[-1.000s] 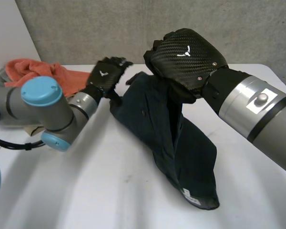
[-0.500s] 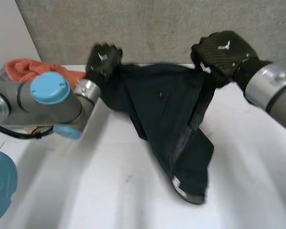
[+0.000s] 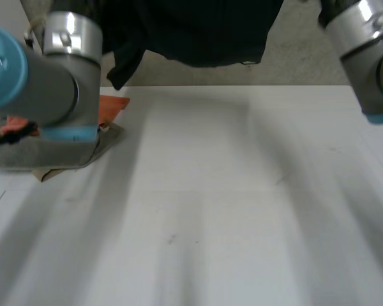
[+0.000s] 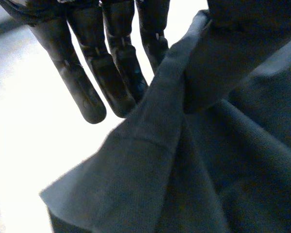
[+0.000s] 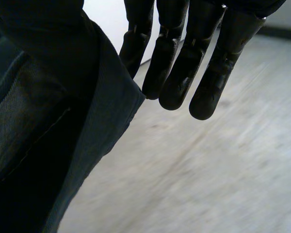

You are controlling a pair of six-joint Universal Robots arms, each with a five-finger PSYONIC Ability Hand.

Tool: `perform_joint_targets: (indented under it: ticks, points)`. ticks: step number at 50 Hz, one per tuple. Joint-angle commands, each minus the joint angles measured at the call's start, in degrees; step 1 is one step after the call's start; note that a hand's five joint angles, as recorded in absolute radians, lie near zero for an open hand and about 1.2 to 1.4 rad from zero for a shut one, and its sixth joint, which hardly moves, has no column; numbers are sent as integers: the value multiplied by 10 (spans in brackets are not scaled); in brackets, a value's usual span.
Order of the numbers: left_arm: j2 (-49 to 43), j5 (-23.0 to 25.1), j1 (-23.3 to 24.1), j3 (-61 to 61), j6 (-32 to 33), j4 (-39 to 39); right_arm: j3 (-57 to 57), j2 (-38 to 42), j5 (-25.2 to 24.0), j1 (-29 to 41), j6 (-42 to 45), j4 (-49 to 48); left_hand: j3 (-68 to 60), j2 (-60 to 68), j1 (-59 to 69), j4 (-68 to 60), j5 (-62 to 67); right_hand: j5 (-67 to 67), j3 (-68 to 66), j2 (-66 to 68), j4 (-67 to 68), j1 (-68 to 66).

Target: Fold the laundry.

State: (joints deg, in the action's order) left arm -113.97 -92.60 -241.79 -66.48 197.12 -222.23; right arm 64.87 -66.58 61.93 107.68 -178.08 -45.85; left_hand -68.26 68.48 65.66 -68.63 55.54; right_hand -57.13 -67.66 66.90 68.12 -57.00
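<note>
A dark navy garment (image 3: 204, 32) hangs above the far side of the white table (image 3: 210, 210), lifted off it between my two raised arms. My left arm (image 3: 51, 70) rises at the left and my right arm (image 3: 364, 44) at the right. In the left wrist view my left hand (image 4: 111, 48) keeps its fingers straight and pinches an edge of the garment (image 4: 208, 145) against the thumb. In the right wrist view my right hand (image 5: 184, 48) does the same, with the garment's hem (image 5: 39, 145) held at the thumb side.
An orange cloth (image 3: 112, 105) and a grey cloth (image 3: 64, 156) lie at the table's left side, partly behind my left arm. A grey wall (image 3: 293, 57) stands behind the table.
My left hand closed on the garment. Both hands rose and moved apart, spreading the garment and lifting it off the table to the top of the head view.
</note>
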Motion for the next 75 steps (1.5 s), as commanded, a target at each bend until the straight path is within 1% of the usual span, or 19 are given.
perform_joint_targets:
  ticks: [1, 8, 11, 12, 18, 23, 27, 28, 32, 37, 42, 47, 61, 62, 63, 66, 67, 71, 75]
  points:
    - [-5, 2, 29, -186, 2, 12, 133, 35, -67, -37, -6, 10, -117, 115, 143, -114, 145, -129, -123, 131, 119, -230]
    - [-60, -1, 58, -266, 2, 45, 242, 94, -145, -71, 71, 16, -117, 115, 143, -114, 145, -113, -107, 115, 103, -214]
    - [-59, -2, 60, -282, 1, 84, 285, 89, -170, -91, 134, 27, -117, 115, 143, -114, 145, 17, 22, -14, -27, -85]
    - [-58, -2, 60, -284, 2, 93, 300, 83, -173, -99, 158, 40, -117, 115, 143, -114, 145, 130, 136, -128, -140, 29]
    - [-27, -3, 57, -290, 3, 166, 319, 24, -158, -105, 194, 151, -117, 115, 143, -114, 145, 571, 577, -569, -581, 470]
    - [1, -3, 57, -292, 2, 189, 308, -50, -113, -106, 192, 264, -117, 115, 143, -114, 145, 571, 577, -569, -581, 470]
    - [17, -3, 57, -300, 3, 195, 284, -88, -36, -104, 161, 354, -117, 115, 143, -114, 145, 571, 577, -569, -581, 470]
    - [21, -3, 57, -304, 3, 195, 272, -94, 0, -103, 138, 393, -117, 115, 143, -114, 145, 571, 577, -569, -581, 470]
    - [26, -3, 57, -306, 3, 196, 243, -95, 66, -102, 66, 496, -117, 115, 143, -114, 145, 571, 577, -569, -581, 470]
    - [27, -3, 58, -310, 3, 197, 224, -92, 92, -93, -16, 586, -117, 115, 143, -114, 145, 571, 577, -569, -581, 470]
    - [26, -3, 57, -310, 3, 197, 229, -79, 97, -51, -77, 589, -117, 115, 143, -114, 145, 571, 577, -569, -581, 470]
    - [25, -3, 55, -309, 3, 196, 234, -40, 131, 8, -122, 580, -117, 115, 143, -114, 145, 571, 577, -569, -581, 470]
    - [21, -2, 42, -301, 0, 196, 261, 41, 255, 99, -118, 459, -116, 114, 142, -112, 143, 562, 568, -560, -572, 461]
    - [20, -2, 41, -301, 0, 196, 258, 47, 259, 101, -116, 454, -113, 110, 139, -109, 140, 509, 514, -506, -519, 407]
    - [20, -2, 41, -302, 0, 196, 251, 60, 269, 103, -111, 442, -104, 102, 130, -101, 131, 325, 330, -323, -335, 224]
    - [18, -2, 40, -303, -2, 196, 240, 75, 285, 105, -100, 429, -69, 67, 95, -65, 96, -41, -35, 43, 31, -142]
    - [17, -3, 36, -304, -3, 196, 236, 77, 290, 105, -91, 417, -6, 3, 32, -2, 33, -128, -123, 130, 118, -229]
    - [6, -4, 23, -304, -4, 197, 239, 68, 290, 102, -53, 387, 258, -261, -232, 262, -231, -129, -123, 131, 119, -230]
    - [0, -5, -1, -310, -7, 200, 246, 38, 290, 98, 27, 380, 396, -399, -370, 400, -369, -129, -123, 131, 119, -230]
